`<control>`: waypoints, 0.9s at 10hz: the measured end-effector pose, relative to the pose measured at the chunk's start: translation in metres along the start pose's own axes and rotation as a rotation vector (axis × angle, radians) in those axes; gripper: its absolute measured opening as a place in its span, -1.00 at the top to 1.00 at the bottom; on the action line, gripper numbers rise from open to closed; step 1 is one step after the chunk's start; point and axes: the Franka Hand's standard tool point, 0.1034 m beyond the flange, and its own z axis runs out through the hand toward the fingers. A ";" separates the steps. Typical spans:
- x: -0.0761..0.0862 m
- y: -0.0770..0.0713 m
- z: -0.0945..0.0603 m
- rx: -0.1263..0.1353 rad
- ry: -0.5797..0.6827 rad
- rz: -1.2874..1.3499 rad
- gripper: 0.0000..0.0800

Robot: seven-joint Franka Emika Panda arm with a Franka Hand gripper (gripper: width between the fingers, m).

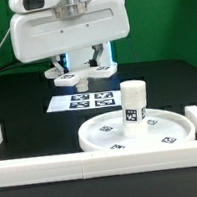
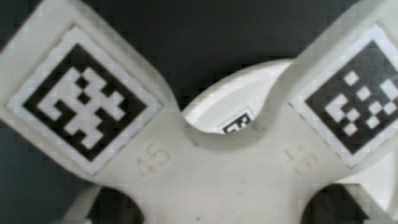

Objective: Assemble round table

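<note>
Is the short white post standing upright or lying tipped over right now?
Upright. The short thick white cylindrical post stands on end on the large rimmed round white disc, flat top upward.

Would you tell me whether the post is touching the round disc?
Touching: the exterior view shows the post standing upright on the round disc.

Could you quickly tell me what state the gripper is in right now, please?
The gripper: closed, holding the cross-shaped piece.
</note>
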 end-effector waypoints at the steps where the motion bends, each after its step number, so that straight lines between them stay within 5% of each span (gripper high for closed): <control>1: 0.000 0.000 0.000 0.000 0.000 0.000 -0.11; 3: 0.007 -0.006 -0.013 0.011 -0.032 -0.024 -0.11; 7: 0.070 -0.067 -0.043 0.003 -0.027 0.080 -0.11; 9: 0.073 -0.069 -0.040 -0.004 -0.017 0.074 -0.11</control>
